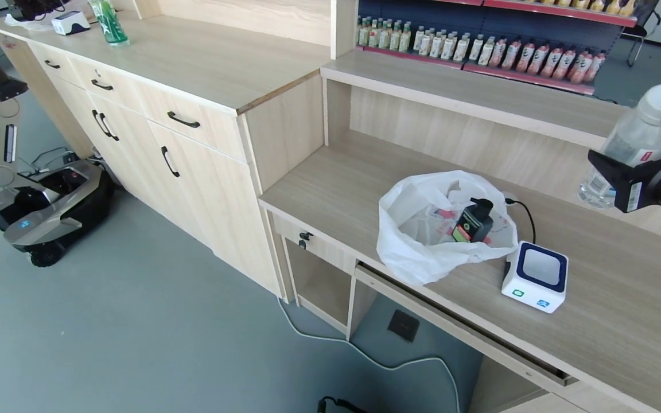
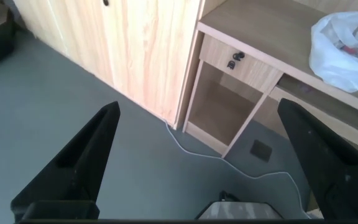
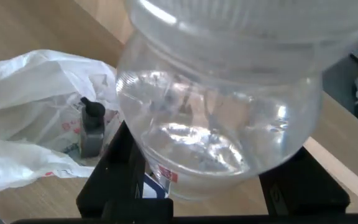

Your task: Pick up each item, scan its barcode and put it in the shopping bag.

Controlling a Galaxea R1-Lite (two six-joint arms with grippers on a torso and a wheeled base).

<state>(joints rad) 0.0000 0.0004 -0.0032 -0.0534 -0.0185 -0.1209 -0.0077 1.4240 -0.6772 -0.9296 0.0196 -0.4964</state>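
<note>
**A:** What has the right gripper got?

**B:** It's clamped on one clear water bottle, held up over the right end of the desk. I'd judge it thin, smooth and slightly squashy, with some weight if it's full. Hold it round the middle, firmly but without crushing.

**A:** And the left gripper?

**B:** Jaws apart, holding nothing, out over the floor.

**A:** Counts?

**B:** One shopping bag with one dark pump bottle inside. It also holds packets I can't count. One scanner just beside it.
</note>
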